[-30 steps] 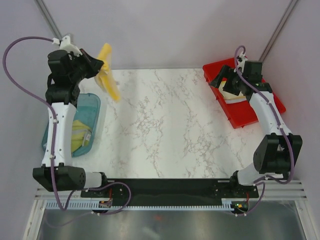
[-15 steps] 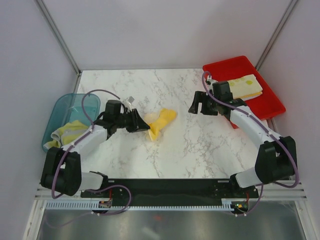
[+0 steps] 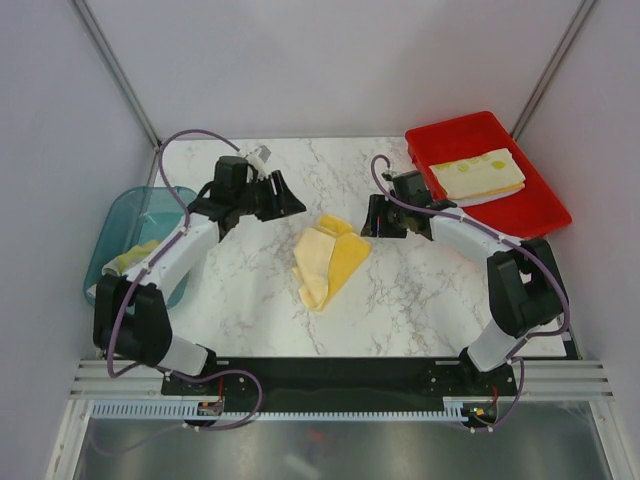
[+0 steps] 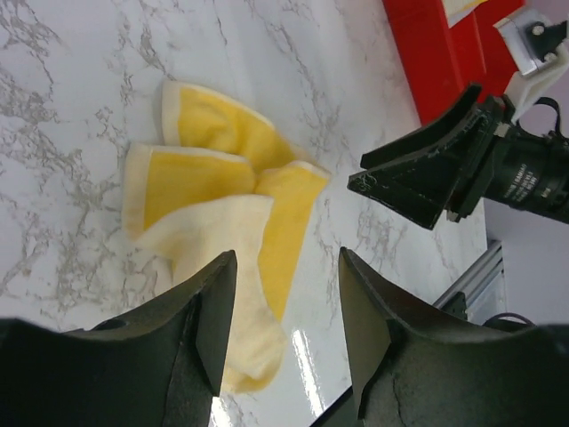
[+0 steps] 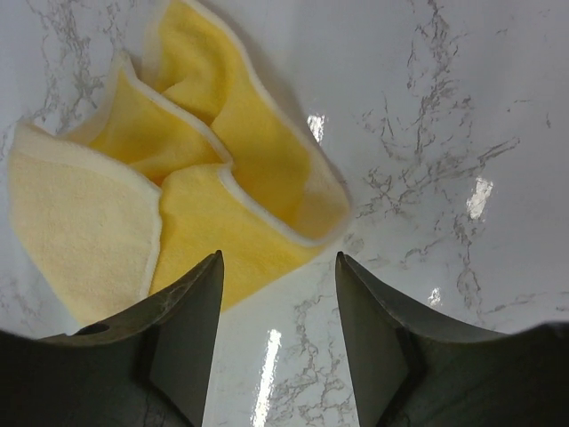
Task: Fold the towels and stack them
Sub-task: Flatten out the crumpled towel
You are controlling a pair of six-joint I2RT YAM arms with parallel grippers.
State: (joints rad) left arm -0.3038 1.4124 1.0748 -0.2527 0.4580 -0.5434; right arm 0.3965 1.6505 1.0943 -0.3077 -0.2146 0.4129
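A crumpled yellow towel point(image 3: 328, 262) lies loose on the marble table, its paler underside showing at the left. My left gripper point(image 3: 292, 205) hovers just up-left of it, open and empty; in the left wrist view the towel point(image 4: 222, 187) lies beyond the gripper point(image 4: 286, 294). My right gripper point(image 3: 368, 222) hangs open at the towel's upper right corner; in the right wrist view the towel point(image 5: 196, 187) sits just ahead of the gripper point(image 5: 278, 267). Folded towels point(image 3: 478, 172) rest stacked in the red tray point(image 3: 540, 215).
A blue bin point(image 3: 112, 240) at the left edge holds another yellow towel point(image 3: 135, 258). The red tray point(image 4: 436, 53) stands at the back right. Metal frame posts rise at both back corners, and the arm bases sit on the black rail along the near edge.
The left gripper carried the towel from above the bin to the table's middle, opened and let it drop, then drew back up-left. The right gripper left the tray and came to the towel's right side.
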